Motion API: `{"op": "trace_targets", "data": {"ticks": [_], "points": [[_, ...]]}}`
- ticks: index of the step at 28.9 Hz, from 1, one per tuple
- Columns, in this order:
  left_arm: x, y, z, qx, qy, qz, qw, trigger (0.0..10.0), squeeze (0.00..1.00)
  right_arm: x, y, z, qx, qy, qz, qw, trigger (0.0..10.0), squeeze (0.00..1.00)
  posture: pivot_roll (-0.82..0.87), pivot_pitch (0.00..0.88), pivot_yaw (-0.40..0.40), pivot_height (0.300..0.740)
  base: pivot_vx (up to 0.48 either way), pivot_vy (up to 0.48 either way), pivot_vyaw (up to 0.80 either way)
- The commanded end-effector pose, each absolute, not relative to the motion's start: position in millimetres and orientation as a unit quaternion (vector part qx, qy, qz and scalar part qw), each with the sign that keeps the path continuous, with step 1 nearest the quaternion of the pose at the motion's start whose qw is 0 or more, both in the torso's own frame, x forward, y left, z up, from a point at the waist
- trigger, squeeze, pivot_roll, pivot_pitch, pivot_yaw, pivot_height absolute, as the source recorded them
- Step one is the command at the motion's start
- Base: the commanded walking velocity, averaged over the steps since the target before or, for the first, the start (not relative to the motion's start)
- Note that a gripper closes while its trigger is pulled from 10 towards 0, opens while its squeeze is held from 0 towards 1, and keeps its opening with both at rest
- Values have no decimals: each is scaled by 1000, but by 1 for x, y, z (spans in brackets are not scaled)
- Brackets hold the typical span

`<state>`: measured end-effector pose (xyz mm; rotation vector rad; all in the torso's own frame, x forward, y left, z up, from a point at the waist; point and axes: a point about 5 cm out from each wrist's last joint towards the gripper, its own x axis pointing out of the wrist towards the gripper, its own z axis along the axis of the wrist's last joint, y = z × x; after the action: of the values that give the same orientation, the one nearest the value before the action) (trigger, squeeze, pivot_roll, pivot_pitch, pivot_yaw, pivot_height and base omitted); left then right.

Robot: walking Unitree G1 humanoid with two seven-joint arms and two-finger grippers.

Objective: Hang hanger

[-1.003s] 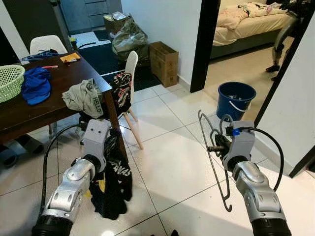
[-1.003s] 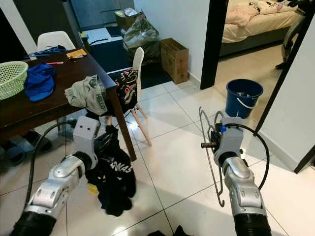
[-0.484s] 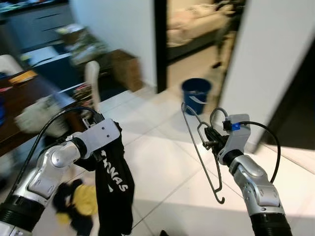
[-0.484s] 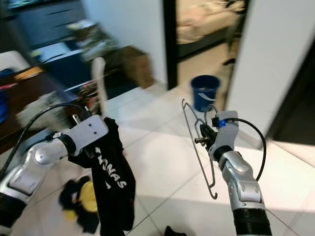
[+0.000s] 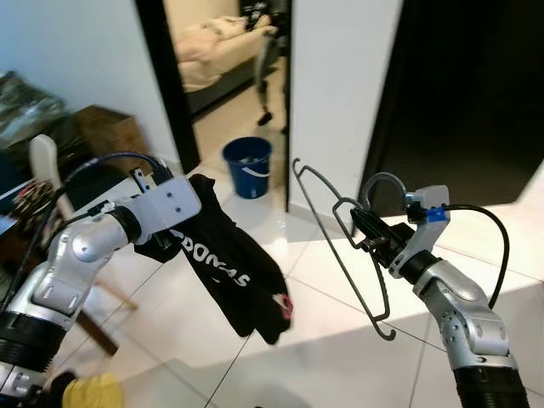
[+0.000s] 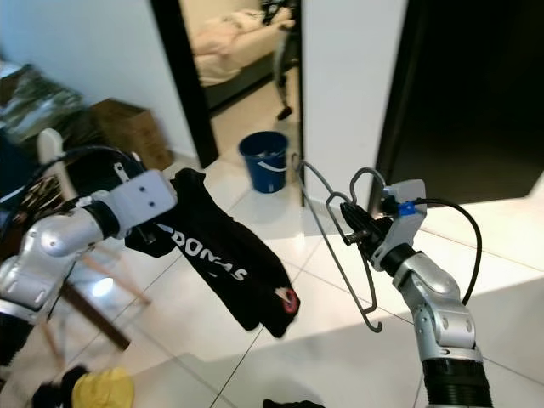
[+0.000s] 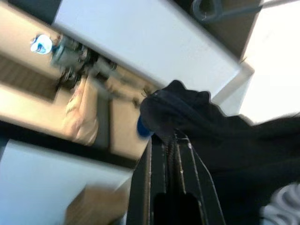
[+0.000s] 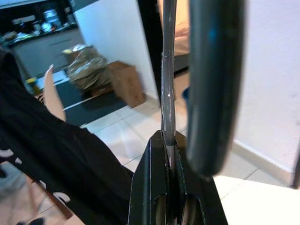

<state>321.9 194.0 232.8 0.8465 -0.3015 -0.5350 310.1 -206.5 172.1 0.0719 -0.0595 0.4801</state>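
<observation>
- Now the whole view has swung: of the dark table and green basket that filled the robot's left a second ago, only the table's leg still shows at the left, and the bedroom doorway (image 5: 223, 59) and a dark door (image 5: 459, 93) stand ahead, so the camera turned with the robot.
- Landmark for places: the blue bucket (image 5: 247, 167), which sits on the tiles just in front of the bedroom doorway.
- The right gripper (image 5: 364, 231) is clamped on the hanger (image 5: 340, 246), fingers closed around the wire near its hook; the grip looks the same as a second ago.
- That hanger is held in the air, nearer the robot than the bucket and to its right, its long wire slanting down toward the floor.
- The left gripper (image 6: 157, 234) is pinched shut on a black shirt (image 6: 234, 272), now lifted clear of the floor; a second ago it hung low beside the table.
- The shirt drapes nearer than the bucket and to its left, well apart from the hanger.
- A white chair (image 5: 42, 157) and a cardboard box (image 5: 106, 132) lie further left of the bucket.
- My reading: the robot is carrying both things toward a hanging spot; no rail or hook is in sight yet.
</observation>
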Motion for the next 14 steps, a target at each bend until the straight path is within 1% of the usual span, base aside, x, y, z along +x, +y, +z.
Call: {"op": "trace_targets", "data": {"ticks": [1,5,6,7,8,10,12,13,14], "points": [[316,190,244,337,-158,-294,880,10000,0,307,-199,176,49,-36,267,962,10000,0,-46,0,74,740,0,0,-800],[314,189,246,307,-159,-313,884,10000,0,306,-198,177,54,-38,275,959,10000,0,-46,0,74,740,0,0,-800],[308,191,252,292,-182,-340,875,10000,0,304,-194,178,62,-44,284,956,10000,0,-49,0,79,740,0,0,0],[298,197,264,289,-212,-384,851,10000,0,299,-188,184,91,-59,314,943,10000,0,-48,0,77,740,0,0,0],[294,200,268,301,-221,-399,838,10000,0,297,-187,187,103,-66,328,937,10000,0,-48,0,77,740,0,0,0],[294,200,268,301,-221,-399,838,10000,0,297,-187,187,103,-66,328,937,10000,0,-48,0,77,740,0,0,0],[291,209,275,323,-207,-415,825,10000,0,291,-189,193,112,-73,357,925,10000,0,-46,0,77,740,0,0,0],[291,214,279,334,-203,-414,822,10000,0,288,-192,197,119,-78,370,918,10000,0,-44,0,74,740,0,0,0],[291,214,279,334,-203,-414,822,10000,0,288,-192,197,119,-78,370,918,10000,0,-44,0,74,740,0,0,0]]}}
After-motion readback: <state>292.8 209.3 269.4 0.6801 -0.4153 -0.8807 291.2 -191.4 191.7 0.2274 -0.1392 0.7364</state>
